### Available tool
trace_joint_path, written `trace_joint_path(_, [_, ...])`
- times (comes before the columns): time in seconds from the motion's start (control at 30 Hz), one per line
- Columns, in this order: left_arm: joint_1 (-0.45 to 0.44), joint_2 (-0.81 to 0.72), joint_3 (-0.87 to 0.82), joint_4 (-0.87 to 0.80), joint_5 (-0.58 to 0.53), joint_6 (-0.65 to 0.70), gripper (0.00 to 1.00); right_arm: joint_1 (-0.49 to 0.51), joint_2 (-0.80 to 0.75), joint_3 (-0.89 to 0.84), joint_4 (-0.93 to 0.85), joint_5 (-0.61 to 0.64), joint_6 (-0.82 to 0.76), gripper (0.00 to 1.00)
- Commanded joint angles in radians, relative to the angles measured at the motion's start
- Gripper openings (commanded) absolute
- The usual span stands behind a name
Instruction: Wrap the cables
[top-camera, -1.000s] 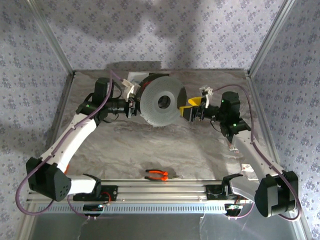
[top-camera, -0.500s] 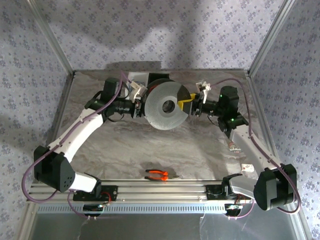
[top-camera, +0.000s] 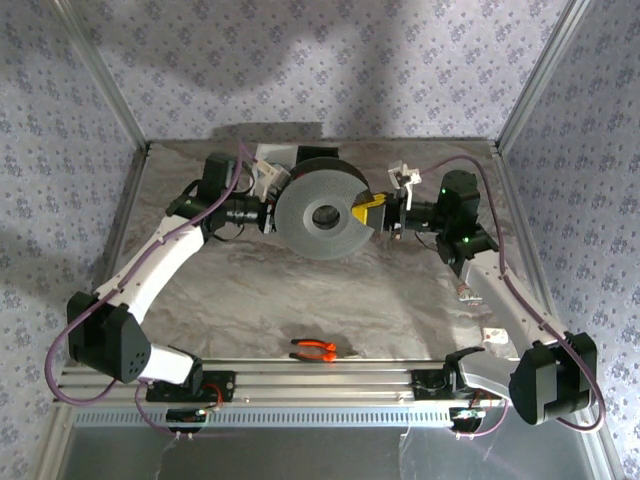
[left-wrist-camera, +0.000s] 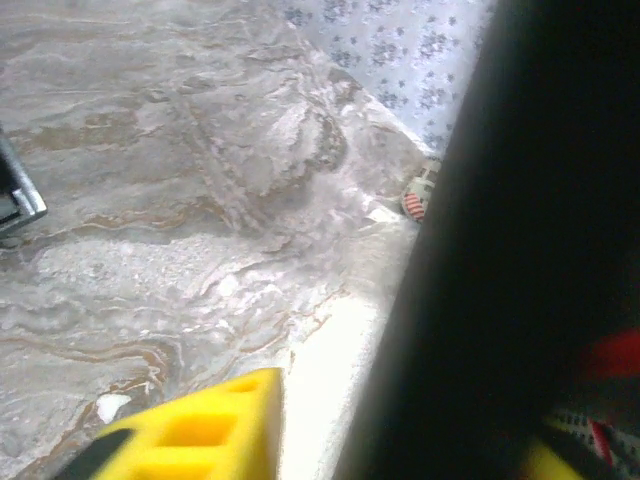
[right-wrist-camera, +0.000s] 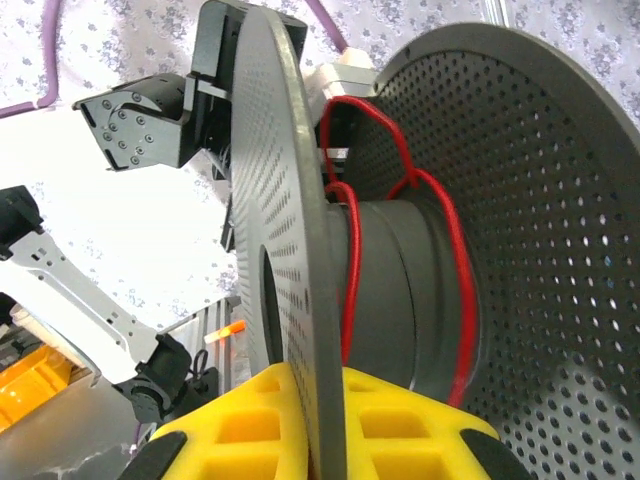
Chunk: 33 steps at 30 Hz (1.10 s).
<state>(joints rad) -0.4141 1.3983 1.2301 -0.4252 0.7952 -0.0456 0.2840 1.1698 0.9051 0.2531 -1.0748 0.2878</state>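
**Spool held between two arms, above the far middle of the table.** The grey perforated spool (top-camera: 300, 232) hangs clear of the marble-patterned table (top-camera: 250, 300), with one flange face and its centre hole turned up toward the overhead camera. Its axis therefore runs roughly near-to-far and upward, not left-to-right. The left gripper (top-camera: 268, 198) meets the spool's left side and the right gripper (top-camera: 385, 214) its right side, so both arms are about equally close and the spool lies between them.

**Right wrist view.** This view shows what the overhead one cannot. The right gripper (right-wrist-camera: 318, 425) has its yellow fingers (right-wrist-camera: 400, 420) set on either side of the nearer flange's rim, apparently pinching it. A red cable (right-wrist-camera: 345, 240) lies in loose loops on the hub between the two flanges, which suggests the winding is only partly done.

**Left wrist view.** A yellow finger (left-wrist-camera: 200, 435) appears beside a dark blurred mass, probably the spool. The left gripper is partly spread, not clamped.

**Overhead view.** Red-handled pliers (top-camera: 313, 348) lie on the table near its near edge, well apart from the spool.
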Motion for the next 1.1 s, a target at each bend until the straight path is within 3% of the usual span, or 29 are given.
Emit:
trace_joint_path(0.0, [-0.026,-0.03,0.055,0.0,0.015,0.012,0.45,0.007,0.002,0.021,-0.008,0.131,-0.033,0.0])
trace_joint_path(0.17, [-0.001,-0.041,0.052,-0.038,-0.051,0.026,0.61,0.006,-0.024,0.024,-0.016,0.122,-0.04,0.0])
trace_joint_path(0.5, [0.085,-0.074,0.037,-0.119,-0.208,0.04,0.74,-0.015,-0.047,0.021,-0.046,0.117,-0.056,0.0])
trace_joint_path(0.7, [0.107,-0.103,0.015,-0.124,-0.208,0.047,0.79,-0.025,-0.05,0.021,-0.036,0.115,-0.05,0.0])
trace_joint_path(0.73, [0.109,-0.106,0.01,-0.117,-0.198,0.046,0.89,-0.027,-0.05,0.021,-0.033,0.115,-0.047,0.0])
trace_joint_path(0.77, [0.11,-0.11,0.004,-0.11,-0.189,0.046,0.92,-0.026,-0.049,0.021,-0.03,0.113,-0.046,0.0])
trace_joint_path(1.07, [0.13,-0.135,-0.009,-0.091,-0.229,0.022,0.99,-0.032,-0.046,0.022,-0.055,0.124,-0.039,0.0])
